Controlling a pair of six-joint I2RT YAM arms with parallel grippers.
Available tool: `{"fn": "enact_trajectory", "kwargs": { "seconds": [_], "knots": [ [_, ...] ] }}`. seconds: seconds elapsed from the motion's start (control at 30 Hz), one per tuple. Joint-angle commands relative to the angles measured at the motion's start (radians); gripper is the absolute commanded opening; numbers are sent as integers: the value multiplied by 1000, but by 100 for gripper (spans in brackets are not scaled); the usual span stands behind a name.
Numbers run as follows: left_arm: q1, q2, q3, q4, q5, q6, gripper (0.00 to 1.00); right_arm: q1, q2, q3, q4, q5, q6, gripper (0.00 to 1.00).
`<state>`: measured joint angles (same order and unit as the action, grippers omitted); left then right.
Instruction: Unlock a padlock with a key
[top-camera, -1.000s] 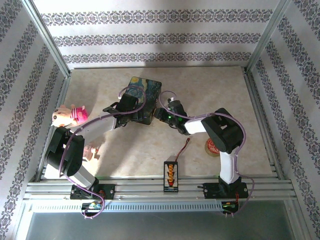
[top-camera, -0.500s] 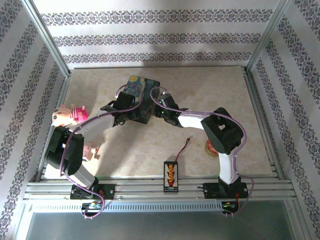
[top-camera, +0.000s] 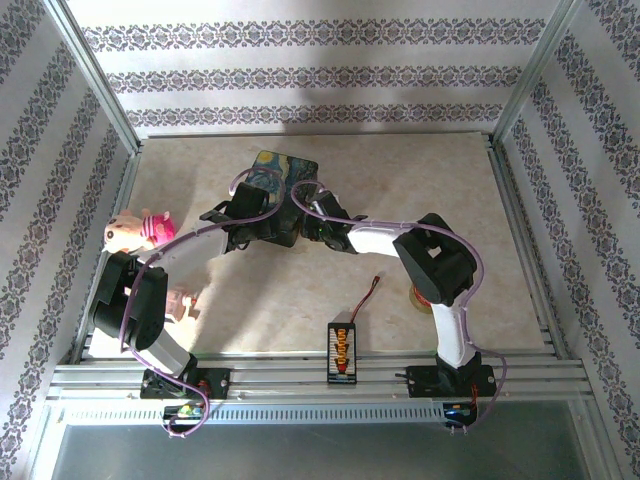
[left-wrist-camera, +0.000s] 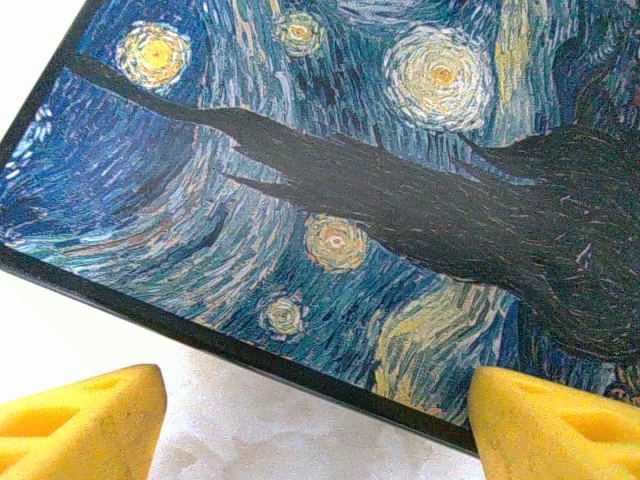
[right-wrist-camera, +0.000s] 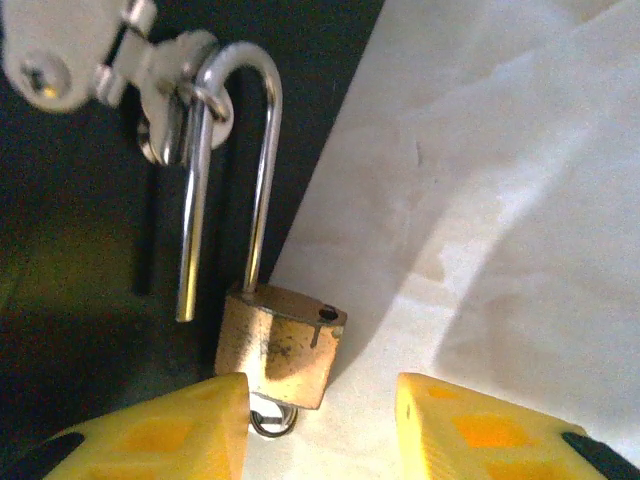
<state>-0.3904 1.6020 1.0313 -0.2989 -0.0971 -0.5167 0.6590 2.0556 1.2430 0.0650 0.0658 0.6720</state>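
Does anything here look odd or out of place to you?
Yes. The padlock is hooked on the silver clasp of the painted box, but one leg of its shackle is out of the brass body, so it looks open rather than locked.

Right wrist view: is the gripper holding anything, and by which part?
Nothing: the right gripper is open at the base of the padlock, one finger clear of it.

I see a dark-blue painted box (top-camera: 285, 168) at upper centre, top view | its silver clasp (right-wrist-camera: 80, 60) at upper left, right wrist view | pink plush toy (top-camera: 140, 230) at left | orange connector board (top-camera: 342, 347) with red-black wire at lower centre | pale marbled table (top-camera: 430, 190)
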Motion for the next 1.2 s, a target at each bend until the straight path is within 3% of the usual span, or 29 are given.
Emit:
{"fn": "enact_trajectory", "kwargs": {
  "seconds": [0.0,0.33,0.67,1.03,1.17],
  "knots": [
    [21,39,-41,-106,-13,16,79,7,22,46,-56,36,-39,42],
    [51,17,-56,-112,-24,27,78,11,63,138,-219,134,-58,42],
    [96,-3,-71,-112,-30,33,78,-46,-48,12,-234,159,-75,35],
    [140,-51,-65,-79,40,19,76,-67,-80,7,-91,-181,-213,39],
    [140,-62,-60,-74,64,10,78,-60,-47,54,-115,-194,-244,41]
  ]
}}
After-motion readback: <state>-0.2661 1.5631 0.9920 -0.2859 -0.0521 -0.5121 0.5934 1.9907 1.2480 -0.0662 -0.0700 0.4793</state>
